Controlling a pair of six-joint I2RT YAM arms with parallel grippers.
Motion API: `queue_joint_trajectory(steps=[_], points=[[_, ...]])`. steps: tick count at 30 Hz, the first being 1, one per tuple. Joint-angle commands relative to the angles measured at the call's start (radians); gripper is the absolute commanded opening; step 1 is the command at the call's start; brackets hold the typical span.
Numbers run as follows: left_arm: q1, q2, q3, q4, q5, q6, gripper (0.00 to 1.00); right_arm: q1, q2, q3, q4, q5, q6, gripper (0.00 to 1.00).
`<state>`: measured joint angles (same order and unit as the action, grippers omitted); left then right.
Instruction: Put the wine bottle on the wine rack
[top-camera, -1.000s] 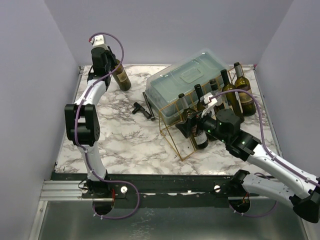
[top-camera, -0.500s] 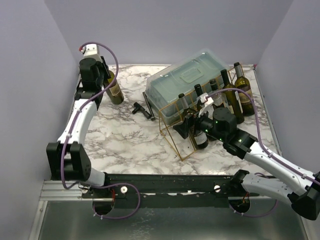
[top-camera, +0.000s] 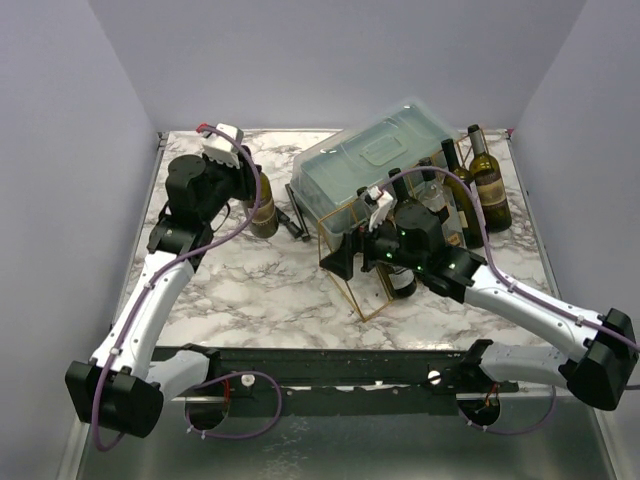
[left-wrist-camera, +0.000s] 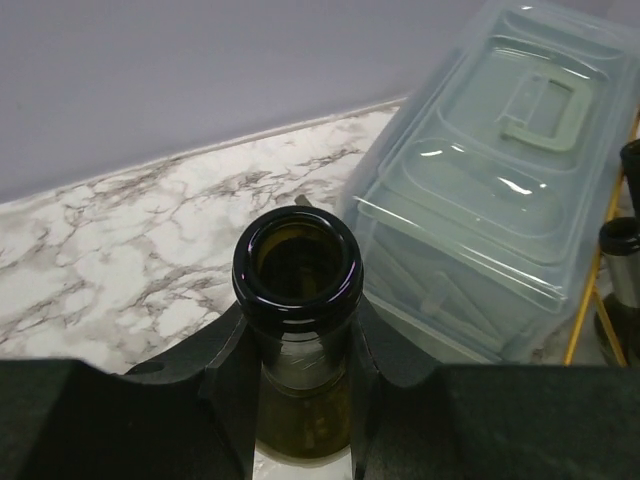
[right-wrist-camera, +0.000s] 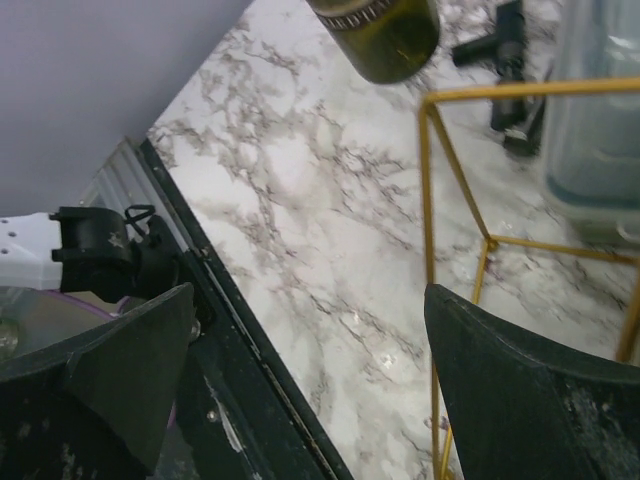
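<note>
My left gripper (top-camera: 248, 188) is shut on the neck of a dark green wine bottle (top-camera: 264, 212) and holds it upright, left of the plastic box. In the left wrist view the bottle's open mouth (left-wrist-camera: 298, 265) sits between my fingers (left-wrist-camera: 232, 385). The gold wire wine rack (top-camera: 345, 292) stands mid-table in front of the box. My right gripper (top-camera: 342, 260) is open and empty at the rack's left end. In the right wrist view its fingers (right-wrist-camera: 110, 370) are spread wide, beside the rack's wire (right-wrist-camera: 432, 250), with the bottle's base (right-wrist-camera: 385, 35) at the top.
A translucent bluish lidded plastic box (top-camera: 370, 165) lies at the back, also in the left wrist view (left-wrist-camera: 500, 170). Several other wine bottles (top-camera: 490, 190) stand at the back right, behind and around the rack. A small black tool (top-camera: 285, 220) lies between bottle and box.
My left arm has carried the bottle from the far left back corner rightward and nearer, toward the box. My right gripper has moved left, to the rack's left end.
</note>
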<state>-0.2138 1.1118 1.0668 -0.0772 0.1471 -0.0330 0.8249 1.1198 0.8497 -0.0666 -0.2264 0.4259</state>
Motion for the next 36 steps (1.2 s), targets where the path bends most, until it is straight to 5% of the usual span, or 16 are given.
queue_joint_trajectory(steps=[1,9,22,36], points=[[-0.024,-0.099,0.019,0.080,0.080,0.072,0.00,0.068,0.063,0.141,-0.016,0.033,-0.033,1.00],[-0.032,-0.122,0.044,0.079,0.162,-0.013,0.00,0.142,0.172,0.269,0.072,0.105,-0.161,1.00],[-0.032,-0.142,0.027,0.114,0.179,-0.031,0.00,0.143,0.411,0.372,0.465,0.127,-0.292,1.00],[-0.031,-0.141,0.022,0.130,0.207,-0.048,0.00,0.143,0.630,0.569,0.466,0.160,-0.286,1.00]])
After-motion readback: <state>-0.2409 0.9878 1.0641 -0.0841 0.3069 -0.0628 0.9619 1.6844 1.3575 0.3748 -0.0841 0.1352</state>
